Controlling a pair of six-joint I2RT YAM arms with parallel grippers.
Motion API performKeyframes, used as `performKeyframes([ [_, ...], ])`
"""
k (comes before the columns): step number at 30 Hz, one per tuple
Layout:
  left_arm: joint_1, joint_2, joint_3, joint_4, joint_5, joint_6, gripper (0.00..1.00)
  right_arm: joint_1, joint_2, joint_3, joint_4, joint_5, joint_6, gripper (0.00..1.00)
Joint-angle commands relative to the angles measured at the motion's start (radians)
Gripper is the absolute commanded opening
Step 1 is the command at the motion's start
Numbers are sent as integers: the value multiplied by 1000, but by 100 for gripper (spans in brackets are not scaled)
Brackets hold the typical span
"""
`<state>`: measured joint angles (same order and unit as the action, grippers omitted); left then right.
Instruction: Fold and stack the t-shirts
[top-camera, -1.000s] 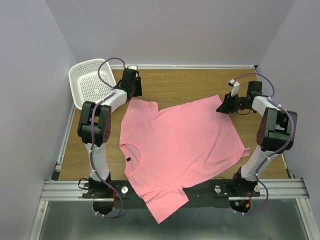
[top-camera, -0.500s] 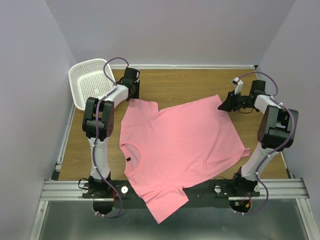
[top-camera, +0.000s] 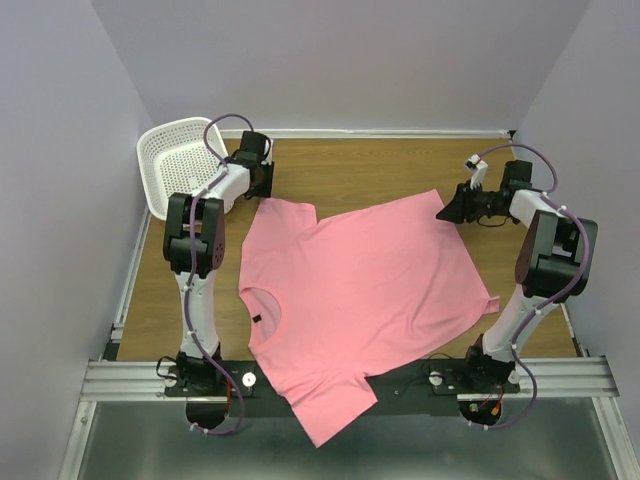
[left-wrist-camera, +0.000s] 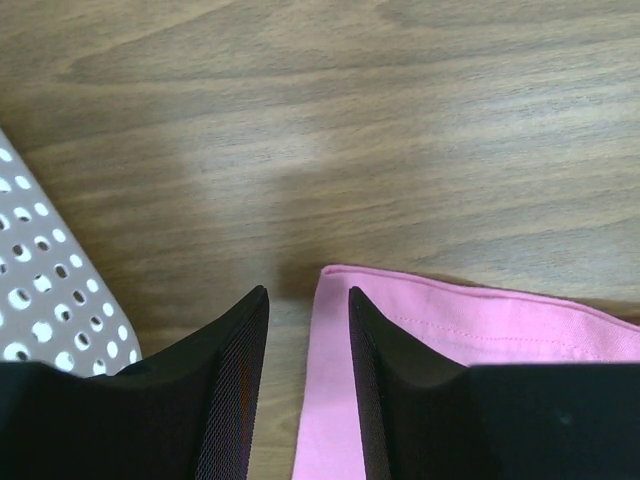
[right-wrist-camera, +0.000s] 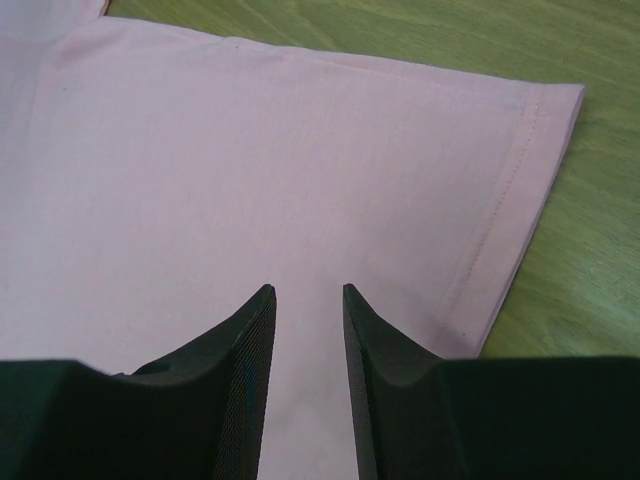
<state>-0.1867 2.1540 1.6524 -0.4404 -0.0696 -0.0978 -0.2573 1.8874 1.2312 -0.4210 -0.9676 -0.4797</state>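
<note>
Pink t-shirt (top-camera: 360, 290) flat on the tabletop (top-camera: 370, 165), one claw at each far corner.
Spread wide over the wood, collar toward the left arm, near sleeve draped over the base rail (top-camera: 130, 375). Left claw (left-wrist-camera: 308, 292) parted above the far sleeve corner, pink hem edge showing in the gap between its fingers, nothing pinched; white basket (top-camera: 175, 165) just beside it on the left. Right claw (right-wrist-camera: 308, 290) likewise parted, low over the far right corner of the cloth, stitched hem off to its right, nothing gripped.
</note>
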Motion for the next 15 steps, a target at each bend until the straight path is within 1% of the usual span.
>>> performKeyframes([
  [1,4,50,38,-69,95,38,45,-16,-10,-6,-15,-39,-5,41],
  [6,6,78,63,-98,125,53,45,-22,-16,-7,-15,-48,1,41],
  [10,6,118,95,-132,119,52,43,-26,-28,-7,-16,-52,3,41],
  [11,7,122,101,-138,123,50,42,-28,-33,-9,-16,-51,1,41],
  [13,7,135,118,-146,137,50,36,-30,-36,-7,-16,-42,0,41],
  [15,6,139,122,-149,145,49,28,-30,-36,-3,-15,-30,-3,41],
])
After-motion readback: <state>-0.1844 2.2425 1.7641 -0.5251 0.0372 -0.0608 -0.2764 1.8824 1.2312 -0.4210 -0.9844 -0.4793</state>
